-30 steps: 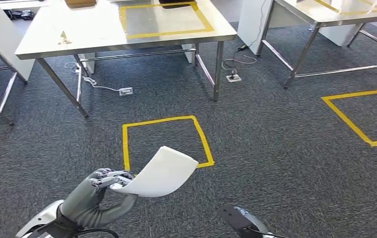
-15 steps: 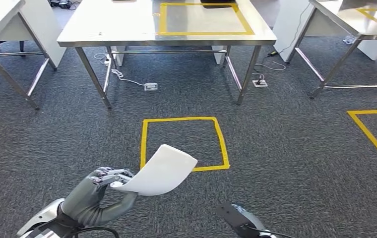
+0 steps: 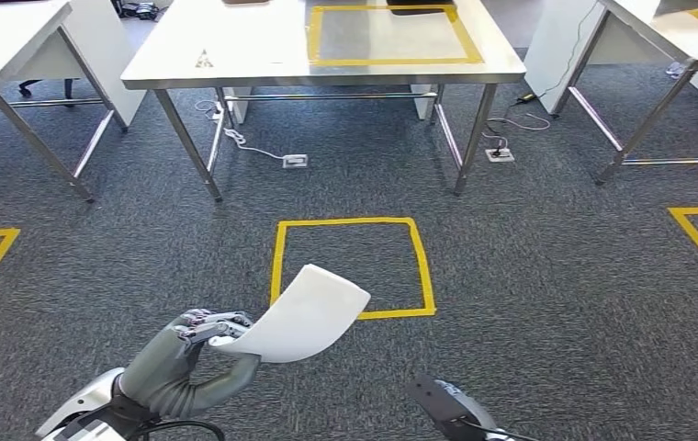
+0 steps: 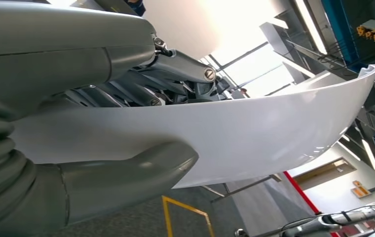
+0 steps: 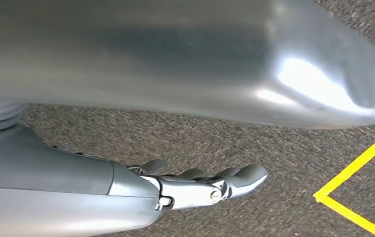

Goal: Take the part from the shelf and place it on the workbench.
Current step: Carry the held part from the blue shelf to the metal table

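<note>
The left robot hand (image 3: pixel 194 354) is holding the white curved part (image 3: pixel 304 315) low in the head view, pinching one end of it between the thick grey thumb (image 4: pixel 126 180) underneath and the darker fingers (image 4: pixel 175 74) on top. The part is a thin, bowed white panel; its free end is reaching up and away from the hand, out over the grey carpet (image 3: pixel 529 276), and its tip is overlapping the near left edge of the yellow tape square (image 3: pixel 354 266) marked on the floor. In the left wrist view the panel is sweeping away from the palm in a smooth arc, ending in a small upturned lip.

The right robot hand (image 5: pixel 195 185) is hanging down beside the robot's body over the carpet, holding nothing; its fingers are lying straight and close together rather than curled. A yellow tape corner (image 5: pixel 353 192) is showing on the carpet beyond those fingers.

Beyond the tape square, a steel table (image 3: pixel 235 55) is standing on the carpet, well apart from the part. On its top a yellow tape rectangle (image 3: pixel 391 35) is marking out a zone, and a dark object (image 3: pixel 419 7) is sitting at the far edge of that zone, cut off by the frame. White cables and a floor socket (image 3: pixel 296 161) are lying under the table. Further steel tables are standing to either side of it, one to the left (image 3: pixel 5 46) and one to the right (image 3: pixel 676 28).
</note>
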